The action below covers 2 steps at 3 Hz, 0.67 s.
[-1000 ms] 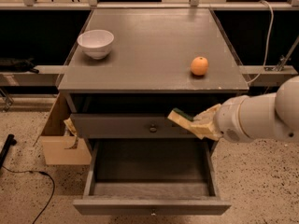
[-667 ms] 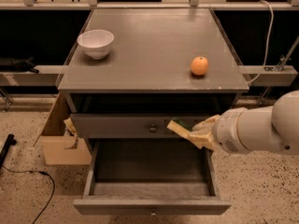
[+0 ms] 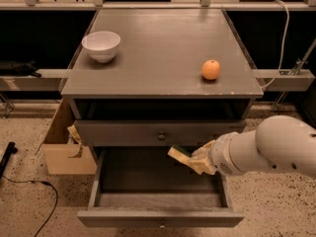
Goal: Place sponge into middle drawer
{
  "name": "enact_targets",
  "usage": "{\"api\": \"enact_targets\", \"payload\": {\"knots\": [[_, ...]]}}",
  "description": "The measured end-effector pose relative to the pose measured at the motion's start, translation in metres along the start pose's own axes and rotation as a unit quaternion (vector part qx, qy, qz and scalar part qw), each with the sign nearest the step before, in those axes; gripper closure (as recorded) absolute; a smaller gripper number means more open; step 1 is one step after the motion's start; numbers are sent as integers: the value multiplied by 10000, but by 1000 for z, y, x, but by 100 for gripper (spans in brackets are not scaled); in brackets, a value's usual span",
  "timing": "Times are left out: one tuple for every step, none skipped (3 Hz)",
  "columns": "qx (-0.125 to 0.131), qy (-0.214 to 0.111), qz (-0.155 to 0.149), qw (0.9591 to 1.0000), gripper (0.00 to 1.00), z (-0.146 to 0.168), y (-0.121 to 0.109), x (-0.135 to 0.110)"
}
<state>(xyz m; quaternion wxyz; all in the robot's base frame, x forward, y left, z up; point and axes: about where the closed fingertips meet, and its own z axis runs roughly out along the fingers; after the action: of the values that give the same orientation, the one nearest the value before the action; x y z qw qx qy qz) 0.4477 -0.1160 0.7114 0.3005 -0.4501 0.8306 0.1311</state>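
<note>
Grey wood cabinet (image 3: 158, 48) with the drawer (image 3: 143, 177) pulled wide open. The gripper (image 3: 196, 161) reaches in from the right over the drawer's right half, fingers pinched on the sponge (image 3: 177, 154). It sticks out leftward, tilted, in the air above the drawer floor. Bowl (image 3: 101, 45) and orange (image 3: 211, 69) sit up top, well apart.
</note>
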Motion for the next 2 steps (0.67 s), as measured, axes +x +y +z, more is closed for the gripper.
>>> {"api": "enact_targets", "payload": {"knots": [[-172,242,311,9991,100,34,-2,38],[-284,378,554,9973,100,55,1,66]]}}
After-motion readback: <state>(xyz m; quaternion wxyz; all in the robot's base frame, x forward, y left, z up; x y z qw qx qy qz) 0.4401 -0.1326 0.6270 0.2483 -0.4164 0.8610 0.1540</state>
